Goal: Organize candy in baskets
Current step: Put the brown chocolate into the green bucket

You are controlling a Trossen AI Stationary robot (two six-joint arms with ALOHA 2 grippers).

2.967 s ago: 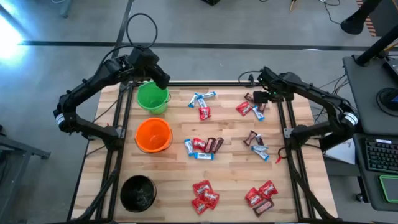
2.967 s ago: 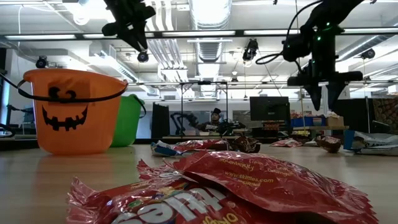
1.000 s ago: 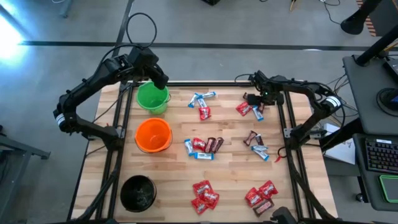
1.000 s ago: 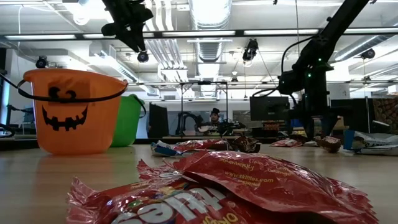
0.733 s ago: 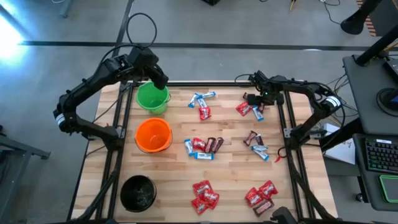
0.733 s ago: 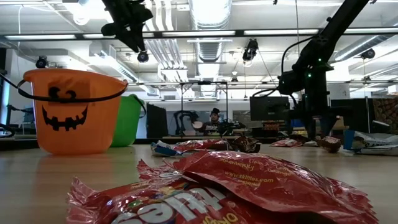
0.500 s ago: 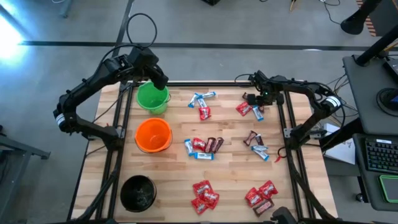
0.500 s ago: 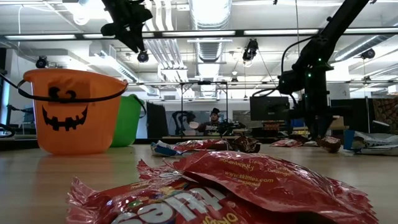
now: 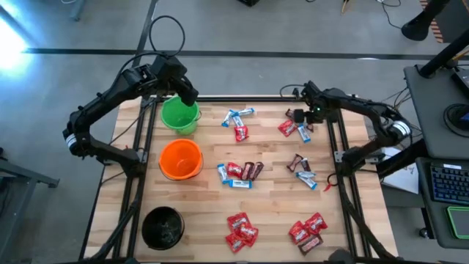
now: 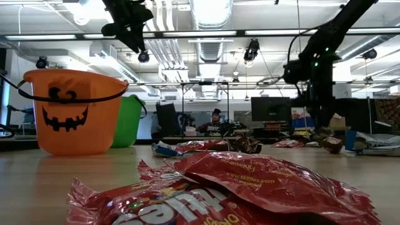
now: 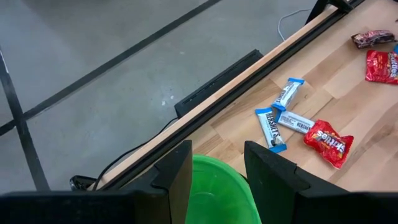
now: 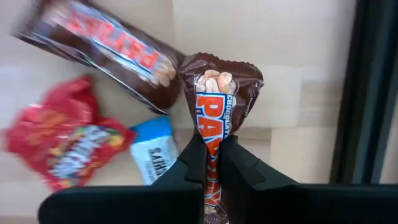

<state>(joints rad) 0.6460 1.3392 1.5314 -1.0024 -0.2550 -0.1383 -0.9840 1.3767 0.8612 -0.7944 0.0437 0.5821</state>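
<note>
My right gripper [image 9: 302, 116] is at the table's far right, shut on a dark brown candy [image 12: 214, 102]. A second brown candy [image 12: 106, 43], a red one [image 12: 62, 146] and a blue-and-white one [image 12: 152, 155] lie on the wood below it. My left gripper [image 11: 217, 177] hangs open and empty over the green basket [image 9: 179, 115]. The orange basket [image 9: 180, 159] and the black basket [image 9: 162, 227] stand along the table's left side. More candy lies in clusters in the middle [image 9: 238, 172] and near the front [image 9: 240, 229]. My right gripper pinches the brown candy between its two fingertips [image 12: 193, 158], on the wrapper's lower part [image 12: 210, 140] near one end. The fingers come from above, pointing steeply down, and lie along the candy. The rest of the candy sticks out past the fingertips toward the table; its free end [image 12: 221, 68] looks raised off the wood.
Blue-and-white and red candy lies at the far middle [image 9: 238, 117], more at the right [image 9: 302, 170] and front right [image 9: 308, 231]. Dark frame rails [image 9: 338, 147] run along the table's left and right sides.
My right gripper has come down and shut on the brown candy at the far right; the other sweets there stay on the table.
</note>
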